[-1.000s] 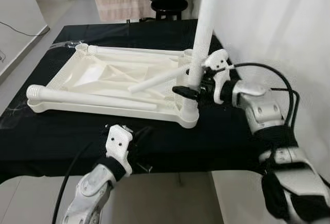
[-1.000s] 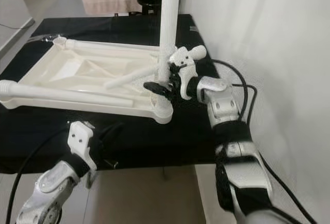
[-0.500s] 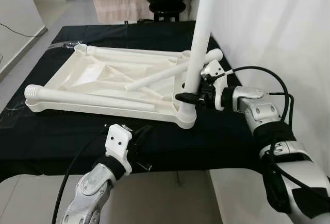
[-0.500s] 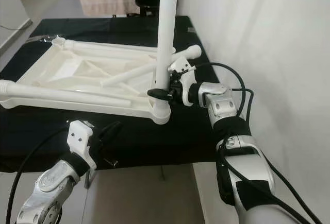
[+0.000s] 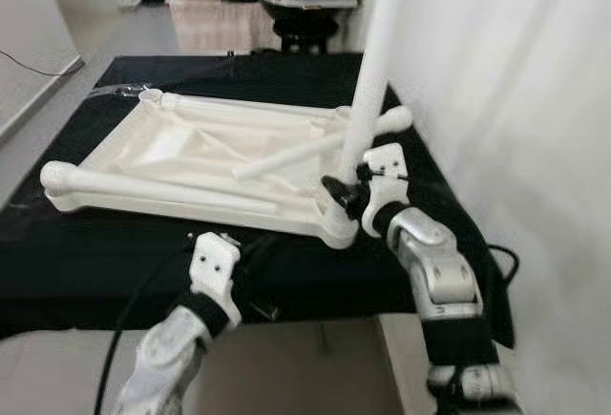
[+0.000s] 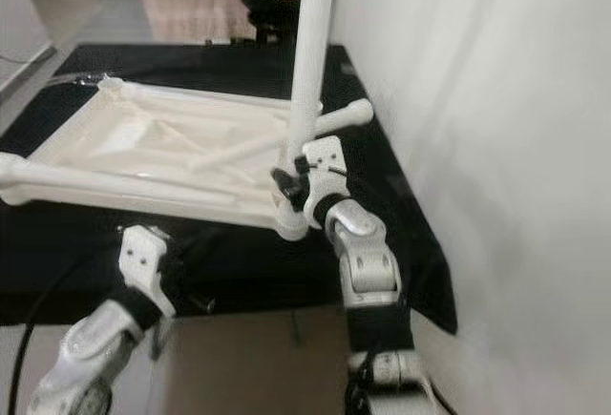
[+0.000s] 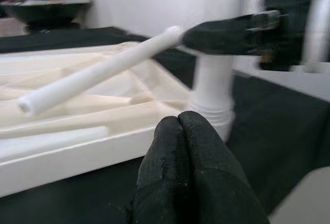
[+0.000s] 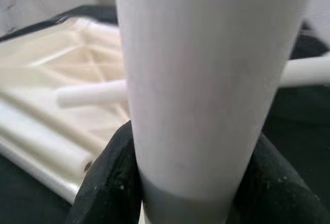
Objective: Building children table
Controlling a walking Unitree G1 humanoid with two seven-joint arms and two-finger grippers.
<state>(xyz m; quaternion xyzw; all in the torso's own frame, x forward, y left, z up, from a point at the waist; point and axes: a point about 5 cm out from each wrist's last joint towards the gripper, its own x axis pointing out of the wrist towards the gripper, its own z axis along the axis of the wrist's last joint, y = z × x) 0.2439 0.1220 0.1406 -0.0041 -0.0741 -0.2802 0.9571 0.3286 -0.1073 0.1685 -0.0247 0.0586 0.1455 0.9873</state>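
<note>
- Since a moment ago the right arm has swung in closer to the robot's body, its elbow tucked under, while the gripper stays on the upright leg.
- Black cloth (image 5: 115, 262) covers a low bench beside a white wall.
- Tabletop (image 5: 191, 148), white, lies upside down on the cloth, ribs showing.
- Upright leg (image 5: 368, 100) stands in the near right corner socket, leaning a little.
- Three loose legs lie on the tabletop: one along the near edge (image 5: 153, 186), one along the far edge, one slanting across (image 5: 286, 155).
- Right gripper (image 5: 346, 189) has its black fingers (image 8: 103, 193) clamped round the upright leg, low down.
- Left gripper (image 7: 188, 172) hovers at the cloth's near edge, fingers pressed together, holding nothing.
</note>
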